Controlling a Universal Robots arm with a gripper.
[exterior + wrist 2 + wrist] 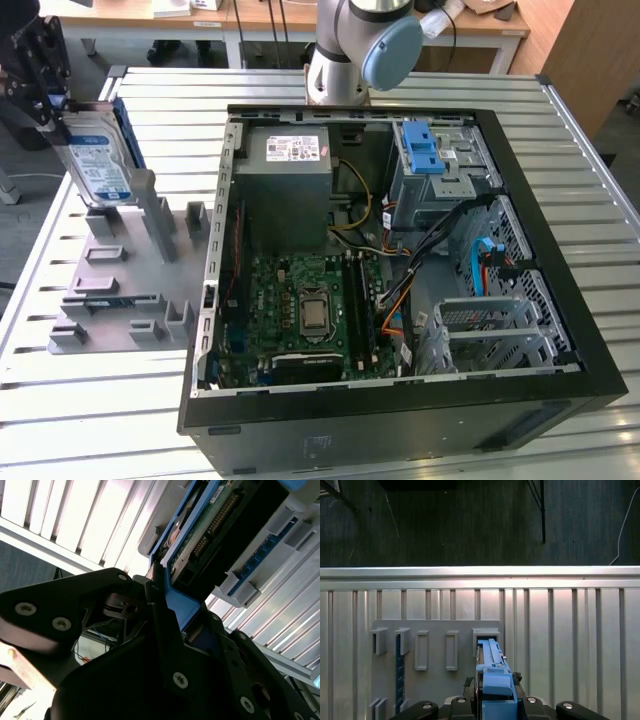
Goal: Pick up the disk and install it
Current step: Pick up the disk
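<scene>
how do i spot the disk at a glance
Start at the open computer case; on the exterior view's left of it lies a grey fixture plate. The disk stands upright over it in the gripper: silver, blue-and-white label, blue frame, unlike the plain grey blocks beside it.

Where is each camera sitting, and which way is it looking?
Exterior view: off the arm, high up, looking down at the open computer case and slatted table; the arm's base and pincer show.
First wrist view: on the arm, looking down past the pincer at the grey holder plate.
Second wrist view: on the arm, looking along the black pincer at the disk's circuit-board side.
Shared: all three show the pincer gripping the disk.
</scene>
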